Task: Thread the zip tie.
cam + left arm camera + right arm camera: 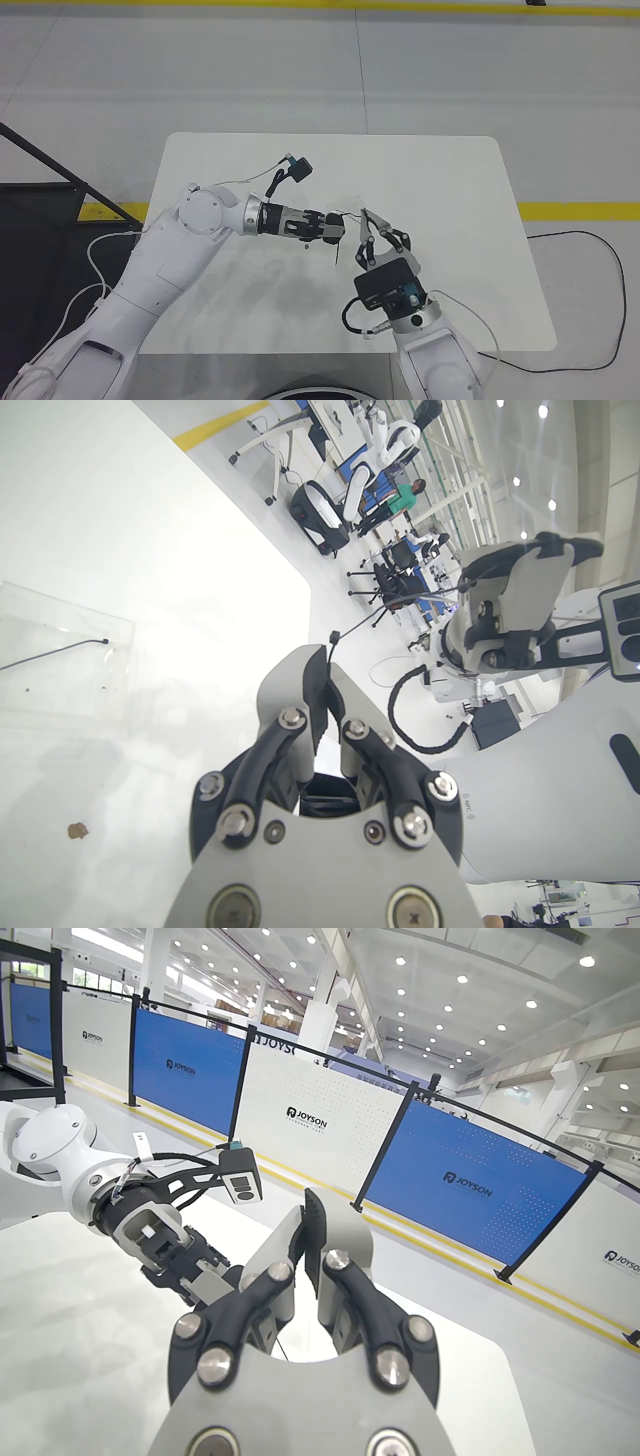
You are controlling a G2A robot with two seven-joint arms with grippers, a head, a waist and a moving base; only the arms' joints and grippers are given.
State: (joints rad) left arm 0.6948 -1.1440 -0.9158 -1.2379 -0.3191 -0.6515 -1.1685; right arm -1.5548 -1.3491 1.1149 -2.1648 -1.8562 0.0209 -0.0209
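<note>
Both arms meet over the middle of the white worktop (450, 180), and the zip tie (334, 635) is up in the air between them, clear of the surface. The left end effector (325, 672) is clenched on it. Its black pads (314, 685) are pressed together with the thin black strap pinched between them, and the small square head pokes out just past the fingertips. From that head a curved run of strap stretches across to the right end effector (311, 1223). That one is clamped tight too, gripping the far part of the strap at its tips. Whether the strap actually passes through the head I cannot tell; the joint is too small to read. From the top camera the two end effectors sit tip to tip, near each other but apart. The left one comes in from the side and the right one from the near edge, with a thin dark strand running out from beside the left one. Off to the side on the worktop sits a clear plastic tray (50, 695), and a second zip tie (50, 651) lies flat on it, head towards the tray's corner. A small brown crumb (77, 830) rests on the worktop, well apart from the tray.
</note>
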